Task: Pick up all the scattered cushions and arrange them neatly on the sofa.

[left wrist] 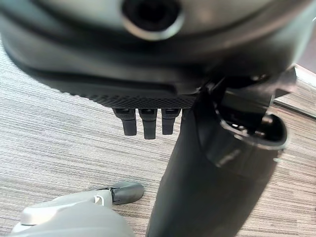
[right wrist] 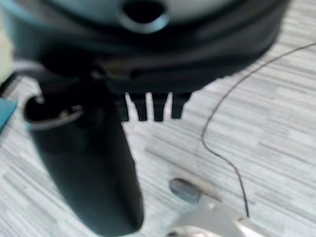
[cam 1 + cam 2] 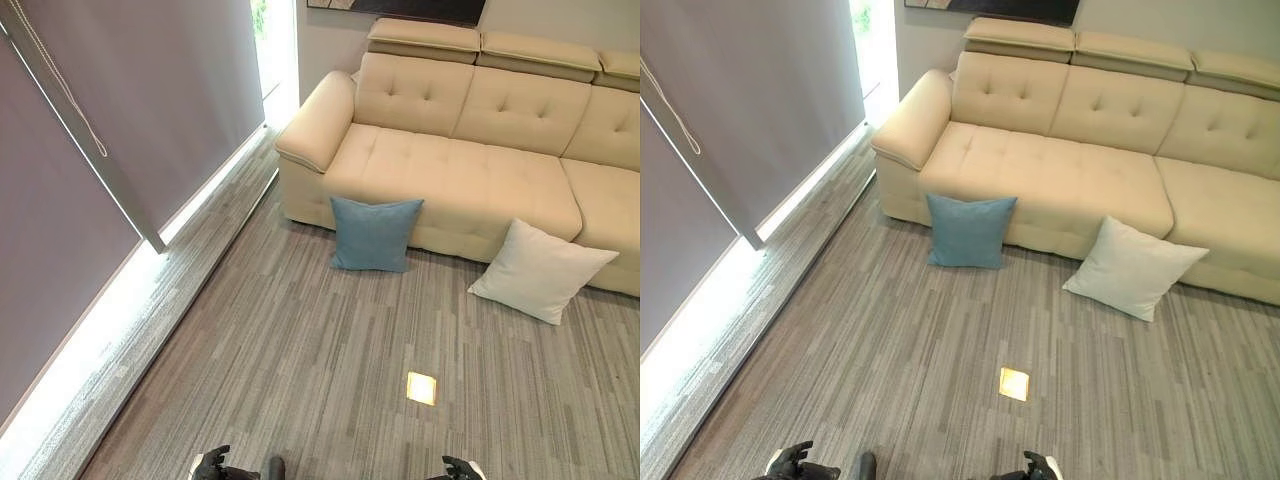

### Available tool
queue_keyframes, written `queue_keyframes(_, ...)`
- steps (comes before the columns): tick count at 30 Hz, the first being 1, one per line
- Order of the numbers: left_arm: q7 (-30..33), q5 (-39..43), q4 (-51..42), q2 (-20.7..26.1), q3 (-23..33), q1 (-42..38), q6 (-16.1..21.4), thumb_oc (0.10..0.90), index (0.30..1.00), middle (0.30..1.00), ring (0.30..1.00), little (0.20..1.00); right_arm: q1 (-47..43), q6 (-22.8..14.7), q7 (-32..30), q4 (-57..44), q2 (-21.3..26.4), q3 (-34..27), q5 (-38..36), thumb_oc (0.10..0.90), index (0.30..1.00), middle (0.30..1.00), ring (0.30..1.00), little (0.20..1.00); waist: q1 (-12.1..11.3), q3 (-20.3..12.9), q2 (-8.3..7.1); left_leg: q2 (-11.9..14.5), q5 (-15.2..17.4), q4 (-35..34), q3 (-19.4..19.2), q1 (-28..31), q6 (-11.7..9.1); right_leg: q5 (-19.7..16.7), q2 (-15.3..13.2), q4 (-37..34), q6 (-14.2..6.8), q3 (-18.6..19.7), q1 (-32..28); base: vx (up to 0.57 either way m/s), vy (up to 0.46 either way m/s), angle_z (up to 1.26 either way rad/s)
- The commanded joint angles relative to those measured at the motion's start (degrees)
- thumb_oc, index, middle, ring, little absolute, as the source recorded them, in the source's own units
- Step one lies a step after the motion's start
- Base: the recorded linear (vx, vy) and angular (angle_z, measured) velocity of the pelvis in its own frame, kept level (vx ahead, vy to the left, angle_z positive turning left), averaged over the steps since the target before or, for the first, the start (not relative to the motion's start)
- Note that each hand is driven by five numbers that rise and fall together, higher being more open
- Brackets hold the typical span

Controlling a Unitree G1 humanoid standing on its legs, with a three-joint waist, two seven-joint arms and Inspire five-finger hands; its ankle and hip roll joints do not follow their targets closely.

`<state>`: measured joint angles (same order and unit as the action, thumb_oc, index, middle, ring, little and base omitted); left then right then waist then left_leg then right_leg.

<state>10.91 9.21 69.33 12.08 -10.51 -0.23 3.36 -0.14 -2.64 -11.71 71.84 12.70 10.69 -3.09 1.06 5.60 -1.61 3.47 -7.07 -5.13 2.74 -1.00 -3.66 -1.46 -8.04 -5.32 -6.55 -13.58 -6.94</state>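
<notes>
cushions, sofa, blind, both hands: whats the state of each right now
blue cushion: on the floor, upright, leaning against the sofa front
white cushion: on the floor, tilted back against the sofa front
sofa: seat bare, no cushions on it
blind: lowered
left hand: fingers straight, holding nothing
right hand: fingers straight, holding nothing

The left hand [image 3: 211, 464] shows at the bottom edge of the head view, low and close to the body, and the right hand [image 3: 462, 467] sits at the same edge, well apart from it. In each wrist view the fingers [image 1: 144, 123] hang straight and relaxed, holding nothing, though the right hand's fingers [image 2: 148, 106] look somewhat blurred.
</notes>
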Motion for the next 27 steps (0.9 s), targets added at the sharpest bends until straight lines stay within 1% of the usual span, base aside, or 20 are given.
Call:
queue_keyframes(1, 1.76, -1.51, 2.24, -0.74, 0.19, -3.15, 0.52, 0.800, 0.900, 0.900, 0.900, 0.900, -3.06, -0.85, -2.21, 2.06, 1.24, 0.63, -0.79, 0.800, 0.900, 0.900, 0.900, 0.900, 0.00, 2.29, -0.62, -2.26, 8.98, 0.13, -9.41, 3.92, 1.89, 4.17, 3.21, 0.32, 0.78, -0.91, 1.45, 0.00, 0.000, 0.00)
queue_keyframes(9, 1.73, -1.20, 1.63, -0.70, -0.01, -3.40, 0.53, 0.800, 0.900, 0.900, 0.900, 0.900, -2.55, -0.84, -2.07, 1.51, 1.10, 0.65, -1.07, 0.800, 0.900, 0.900, 0.900, 0.900, 0.47, 2.35, -0.41, -1.77, 9.14, 0.13, -9.47, 4.52, 1.71, 4.65, 3.58, 0.32, 1.14, -0.35, 1.02, 0.02, -0.029, -0.05)
queue_keyframes(18, 1.47, -0.85, 1.76, -0.45, -0.25, -3.76, 0.27, 0.800, 0.900, 0.900, 0.900, 0.900, -3.03, -0.89, -1.82, 0.82, 1.30, 1.15, -1.06, 0.800, 0.900, 0.900, 0.900, 0.900, 0.93, 2.67, 0.02, -0.95, 8.72, 0.13, -9.26, 5.14, 1.30, 5.93, 4.61, 1.52, 2.09, 0.31, 1.49, 0.02, -0.053, -0.03)
queue_keyframes(22, 1.16, 1.48, 0.87, -0.52, 0.07, -4.08, 0.80, 0.800, 0.900, 0.900, 0.900, 0.900, -3.69, -1.69, -1.60, -0.61, 1.55, 0.44, -3.20, 0.800, 0.900, 0.900, 0.900, 0.900, 0.78, 4.56, -0.58, -0.17, 10.36, 8.82, -9.07, 0.19, 0.43, 7.14, 4.70, 3.16, 3.54, 0.01, 2.77, -0.03, -0.087, 0.01)
queue_keyframes(24, 1.35, 2.23, 0.71, -0.67, 0.43, -3.96, 0.87, 0.800, 0.900, 0.900, 0.900, 0.900, -3.91, -1.96, -1.76, -0.81, 1.61, 0.07, -3.95, 0.800, 0.900, 0.900, 0.900, 0.900, 0.52, 5.20, -0.86, -0.24, 10.83, 12.50, -8.76, -1.66, 0.07, 7.58, 4.65, 3.43, 4.12, -0.44, 2.65, 0.00, -0.065, 0.25)
queue_keyframes(27, 1.22, 2.64, 1.73, -0.71, 0.63, -3.85, 0.80, 0.800, 0.900, 0.900, 0.900, 0.900, -4.45, -2.21, -1.97, -1.40, 1.91, -0.01, -4.43, 0.800, 0.900, 0.900, 0.900, 0.900, -0.22, 6.29, -1.66, -0.52, 10.03, 19.23, -7.38, -5.86, -0.65, 7.90, 4.39, 3.86, 4.96, -0.92, 2.39, 0.02, -0.039, 0.35)
